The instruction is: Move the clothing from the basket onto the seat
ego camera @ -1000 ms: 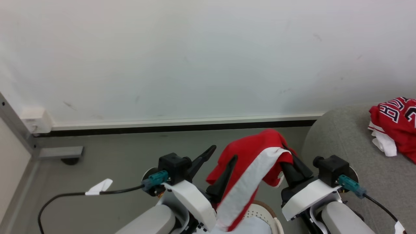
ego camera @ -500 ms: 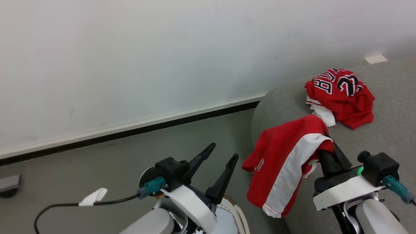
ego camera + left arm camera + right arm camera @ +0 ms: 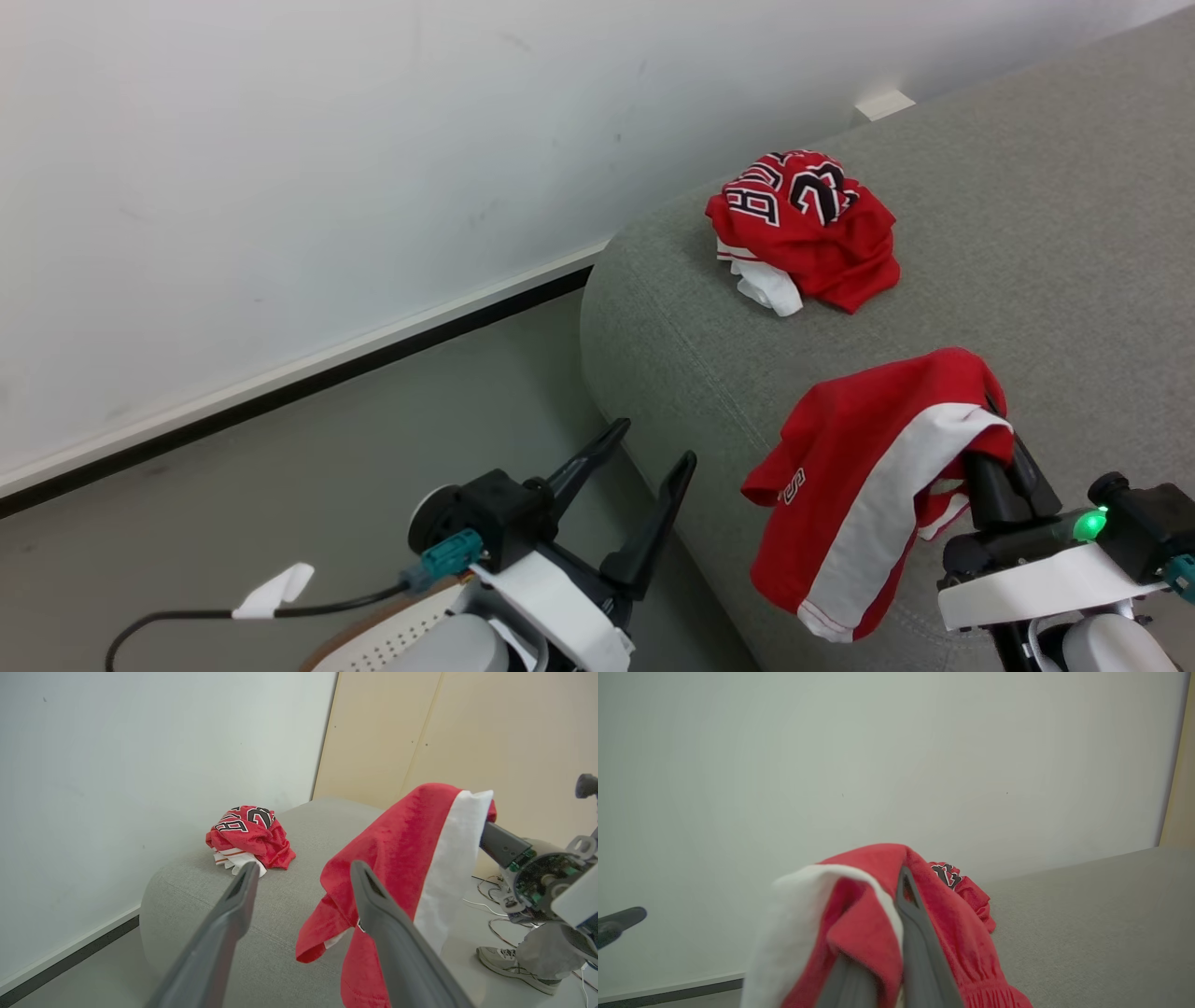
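Observation:
My right gripper is shut on a red garment with a broad white stripe. The garment drapes over the fingers and hangs above the front edge of the grey seat. In the right wrist view the same garment covers that gripper's fingers. A red jersey with number 23 lies crumpled further back on the seat, also visible in the left wrist view. My left gripper is open and empty, off the seat's left side. The basket shows a bit of brown rim and perforated wall at the bottom.
A white wall with a dark skirting strip runs behind the grey floor. A black cable trails from my left wrist. A person's shoe and loose cables on the floor lie beyond the seat.
The head camera has swung right, bringing the seat into view. My right gripper has carried the striped garment from above the basket to over the seat's front edge. The left gripper stays open.

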Available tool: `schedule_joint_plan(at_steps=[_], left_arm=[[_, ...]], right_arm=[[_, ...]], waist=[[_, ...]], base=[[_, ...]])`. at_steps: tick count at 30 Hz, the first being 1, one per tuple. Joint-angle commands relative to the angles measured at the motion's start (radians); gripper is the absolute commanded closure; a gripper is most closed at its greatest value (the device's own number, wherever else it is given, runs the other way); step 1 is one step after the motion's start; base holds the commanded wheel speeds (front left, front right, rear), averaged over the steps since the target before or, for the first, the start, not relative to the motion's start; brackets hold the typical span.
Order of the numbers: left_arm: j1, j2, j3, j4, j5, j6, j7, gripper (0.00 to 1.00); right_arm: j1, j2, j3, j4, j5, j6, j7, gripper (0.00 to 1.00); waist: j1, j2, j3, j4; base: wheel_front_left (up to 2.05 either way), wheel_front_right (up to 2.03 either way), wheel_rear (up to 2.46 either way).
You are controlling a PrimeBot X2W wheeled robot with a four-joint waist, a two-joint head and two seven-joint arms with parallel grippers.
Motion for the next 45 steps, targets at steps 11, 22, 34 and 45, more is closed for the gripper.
schedule_joint_plan(at_steps=[11,22,34,45], left_arm=[[0.006,-0.030,0.029,0.040,0.048,-0.047,0.000,0.00],[0.004,-0.014,0.054,0.040,0.061,-0.056,0.002,0.00],[-0.052,0.094,0.075,-0.058,0.086,-0.059,0.062,0.00],[-0.089,0.172,0.103,-0.140,0.094,-0.054,0.100,0.00]], right_arm=[[0.033,0.009,-0.047,-0.049,-0.027,-0.002,-0.003,1.00],[-0.091,-0.095,-0.101,-0.033,-0.066,-0.002,0.010,1.00],[-0.312,-0.214,-0.310,0.037,-0.050,-0.002,0.099,1.00],[-0.476,-0.298,-0.392,0.291,-0.148,-0.002,0.241,1.00]], waist=[[0.0000,-0.0001,0.021,-0.018],[0.0000,-0.0001,0.069,0.020],[0.0000,-0.0001,0.309,0.112],[0.0000,-0.0001,0.468,0.184]], base=[[0.00,0.00,0.00],[0.00,0.00,0.00],[0.00,0.00,0.00],[0.00,0.00,0.00]])
